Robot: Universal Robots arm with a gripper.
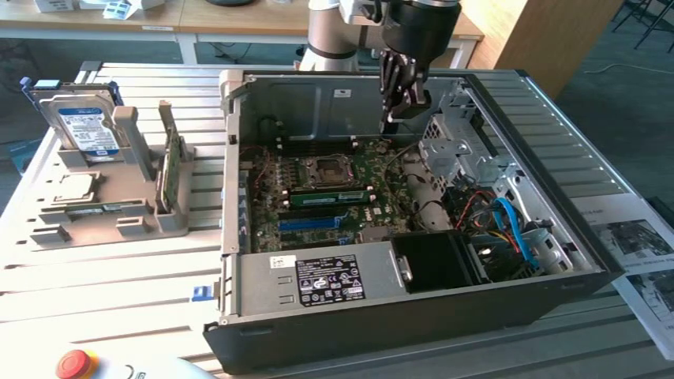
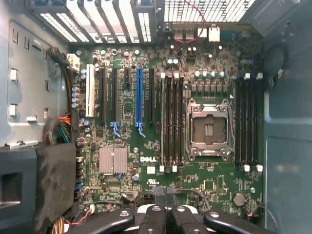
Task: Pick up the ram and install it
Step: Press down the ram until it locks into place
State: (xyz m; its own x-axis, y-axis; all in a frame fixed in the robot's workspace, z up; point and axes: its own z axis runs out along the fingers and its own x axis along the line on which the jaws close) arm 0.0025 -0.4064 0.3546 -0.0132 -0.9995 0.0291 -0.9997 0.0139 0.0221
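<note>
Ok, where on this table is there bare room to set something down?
Bare slats of the table lie between the grey holder and the red button, at the exterior view's left of the case. Crowded: inside the case, and papers on its other side.

- Looks like a robotics lab or test workshop.
- Slatted metal worktop [image 1: 106, 276] carrying an opened computer case [image 1: 421, 328], parts rack [image 1: 116, 221] at nine o'clock.
- Red emergency-stop button [image 1: 74, 363] at seven o'clock; desks [image 1: 95, 28] at eleven.

End effector [image 2: 165, 195] partly cut by wrist-view edge; power-supply label [image 1: 330, 280] print too small to read.
</note>
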